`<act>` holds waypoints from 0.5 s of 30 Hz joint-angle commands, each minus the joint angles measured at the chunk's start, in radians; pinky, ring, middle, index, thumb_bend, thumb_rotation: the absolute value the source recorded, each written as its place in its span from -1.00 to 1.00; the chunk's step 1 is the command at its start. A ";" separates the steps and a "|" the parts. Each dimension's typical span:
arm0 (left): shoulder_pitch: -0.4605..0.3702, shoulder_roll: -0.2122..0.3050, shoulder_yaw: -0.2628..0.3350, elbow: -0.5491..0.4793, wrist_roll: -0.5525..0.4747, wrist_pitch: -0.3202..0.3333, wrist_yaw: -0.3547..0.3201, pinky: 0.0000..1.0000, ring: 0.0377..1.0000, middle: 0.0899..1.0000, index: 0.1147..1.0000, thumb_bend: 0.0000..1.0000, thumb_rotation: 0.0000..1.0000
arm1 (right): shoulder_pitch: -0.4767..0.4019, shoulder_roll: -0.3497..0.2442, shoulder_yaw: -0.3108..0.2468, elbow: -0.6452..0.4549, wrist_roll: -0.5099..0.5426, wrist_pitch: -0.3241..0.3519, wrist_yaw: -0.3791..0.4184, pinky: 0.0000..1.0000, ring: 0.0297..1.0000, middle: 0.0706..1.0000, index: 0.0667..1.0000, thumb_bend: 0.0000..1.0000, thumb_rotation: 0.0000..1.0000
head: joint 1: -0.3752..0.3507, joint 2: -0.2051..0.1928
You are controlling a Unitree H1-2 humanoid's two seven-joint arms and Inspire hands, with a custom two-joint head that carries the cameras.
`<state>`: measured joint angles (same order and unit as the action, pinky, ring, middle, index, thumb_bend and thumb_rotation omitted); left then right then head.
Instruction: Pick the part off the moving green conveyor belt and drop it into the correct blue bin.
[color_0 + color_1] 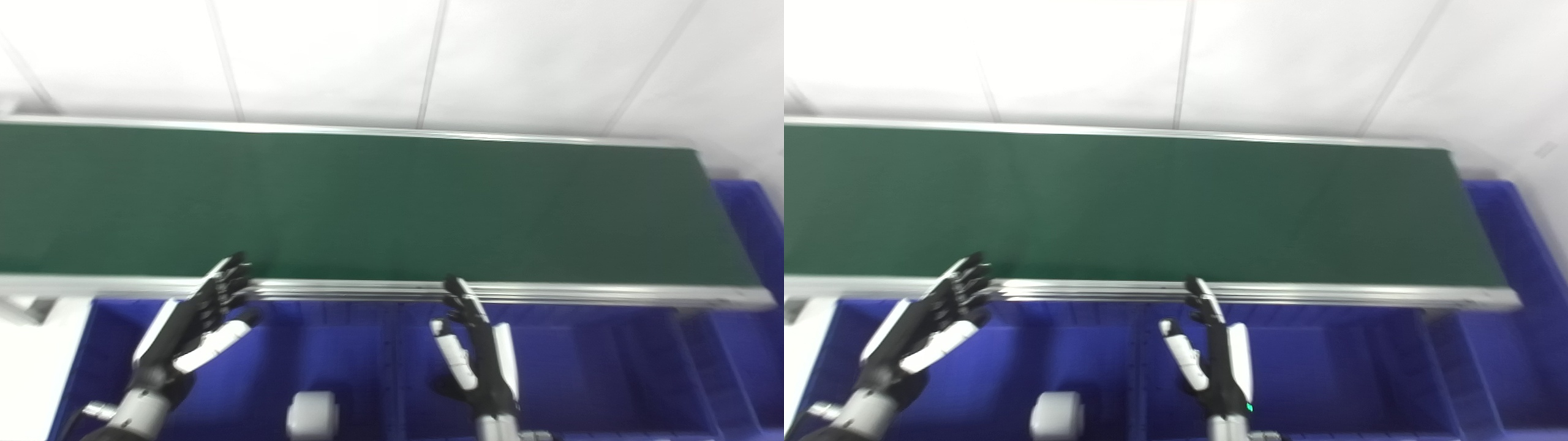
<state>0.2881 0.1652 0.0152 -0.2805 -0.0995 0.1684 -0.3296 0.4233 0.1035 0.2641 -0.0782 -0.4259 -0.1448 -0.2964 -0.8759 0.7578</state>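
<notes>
The green conveyor belt (380, 202) runs across the view with no part on it. My left hand (196, 324) is open and empty, its fingertips at the belt's near metal rail. My right hand (474, 349) is open and empty, fingers pointing up toward the same rail. Both hover over the blue bins (582, 367) in front of the belt. A white part (312, 415) lies in the blue bin between my hands, also in the right eye view (1056, 415).
Another blue bin (756, 226) stands at the belt's right end. A metal rail (551, 293) edges the belt's near side. A white wall (392, 55) is behind the belt. A white surface (30, 355) lies at the lower left.
</notes>
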 commanded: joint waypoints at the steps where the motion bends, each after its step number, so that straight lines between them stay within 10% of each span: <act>1: -0.020 0.008 0.006 -0.008 -0.043 -0.037 -0.001 0.96 0.93 0.94 0.92 -0.19 0.18 | -0.038 0.135 0.091 0.027 -0.013 -0.080 -0.030 0.61 0.68 0.73 0.76 0.52 1.00 | 0.001 0.000; 15: 0.001 -0.052 -0.016 -0.053 -0.038 -0.081 0.057 0.93 0.91 0.91 0.89 0.05 0.41 | -0.018 0.078 0.068 0.003 0.017 -0.098 -0.013 0.57 0.65 0.72 0.76 0.48 1.00 | 0.171 0.012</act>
<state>0.2853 0.1213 0.0011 -0.2874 -0.1335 0.1371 -0.2922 0.3989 0.0971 0.2632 -0.0312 -0.4188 -0.1900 -0.3123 -0.7455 0.7624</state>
